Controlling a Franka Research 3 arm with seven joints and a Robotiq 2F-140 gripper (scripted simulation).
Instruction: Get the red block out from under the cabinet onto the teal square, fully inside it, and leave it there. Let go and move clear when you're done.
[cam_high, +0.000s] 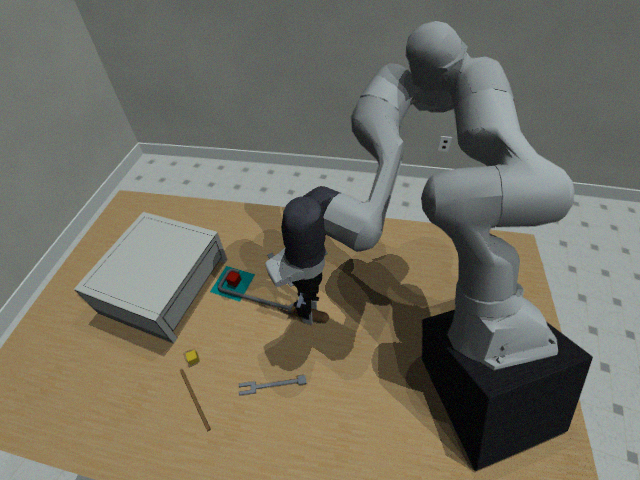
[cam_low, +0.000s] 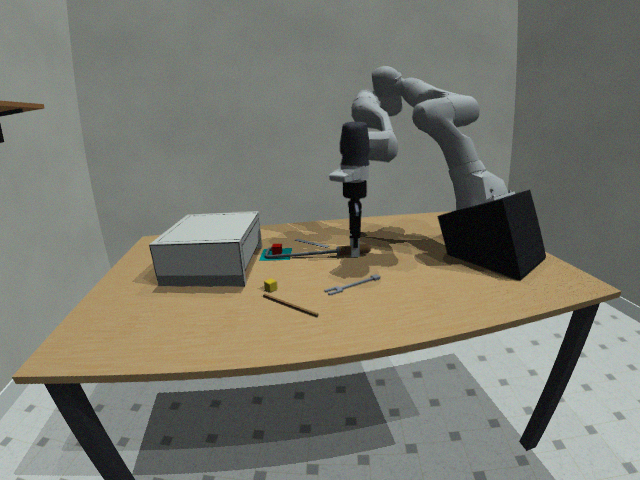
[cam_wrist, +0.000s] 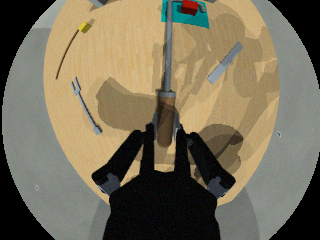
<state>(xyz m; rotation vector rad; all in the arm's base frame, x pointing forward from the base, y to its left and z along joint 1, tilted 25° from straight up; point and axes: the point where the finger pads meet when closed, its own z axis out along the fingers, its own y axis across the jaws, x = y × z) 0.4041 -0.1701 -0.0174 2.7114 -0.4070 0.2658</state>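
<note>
Gripper (cam_wrist: 164, 135): clenched on hook tool's wooden handle (cam_wrist: 166, 115). Red block (cam_high: 233, 279): lay on teal square (cam_high: 247, 279), inside hook bend, straight ahead along tool's long axis.

no readable txt, no labels, brands, nos. or signs anywhere

Quick count of what's on the table (cam_low: 155, 330): one grey cabinet (cam_high: 139, 268) over at about 9 o'clock, one teal square (cam_high: 247, 279) with one red block (cam_high: 233, 279) on it, and one yellow block (cam_high: 191, 357) down at 7 o'clock. So two blocks total. Tools: one hooked rake tool (cam_high: 253, 298), one forked tool (cam_high: 272, 384) at 6 o'clock, one flat grey bar (cam_wrist: 224, 63), one thin wooden stick (cam_high: 194, 399). One arm, one gripper (cam_wrist: 166, 135).
</note>
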